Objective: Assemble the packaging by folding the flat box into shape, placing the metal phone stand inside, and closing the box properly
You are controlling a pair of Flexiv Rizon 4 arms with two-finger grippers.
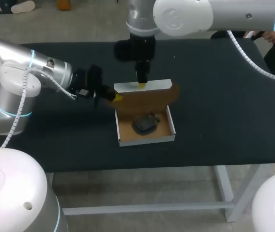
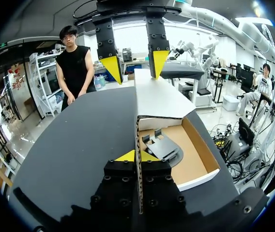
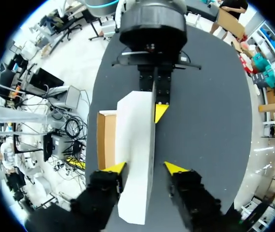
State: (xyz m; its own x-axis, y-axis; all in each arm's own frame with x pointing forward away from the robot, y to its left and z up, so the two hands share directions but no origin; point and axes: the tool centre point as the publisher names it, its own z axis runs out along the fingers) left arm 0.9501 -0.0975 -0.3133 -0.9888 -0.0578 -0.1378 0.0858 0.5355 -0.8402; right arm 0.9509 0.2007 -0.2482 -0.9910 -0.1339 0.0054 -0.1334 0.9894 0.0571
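Note:
The cardboard box tray (image 1: 123,131) lies open mid-table with the dark metal phone stand (image 1: 145,124) inside; the left wrist view shows the stand (image 2: 162,147) too. The brown lid (image 1: 147,99) stands upright behind the tray, its white top flap (image 1: 142,86) bent forward. My left gripper (image 1: 113,96) is shut on the lid's left edge, its tips (image 2: 137,155) pinching the cardboard. My right gripper (image 1: 141,83) comes down from above, open. Its fingers (image 3: 145,168) straddle the white flap (image 3: 135,145) without pinching it.
The black table (image 1: 224,111) spreads wide to the right and in front of the box. My left arm (image 1: 36,72) lies low over the table's left part. At the far edge, beyond the lid, a person stands in the left wrist view without reaching over.

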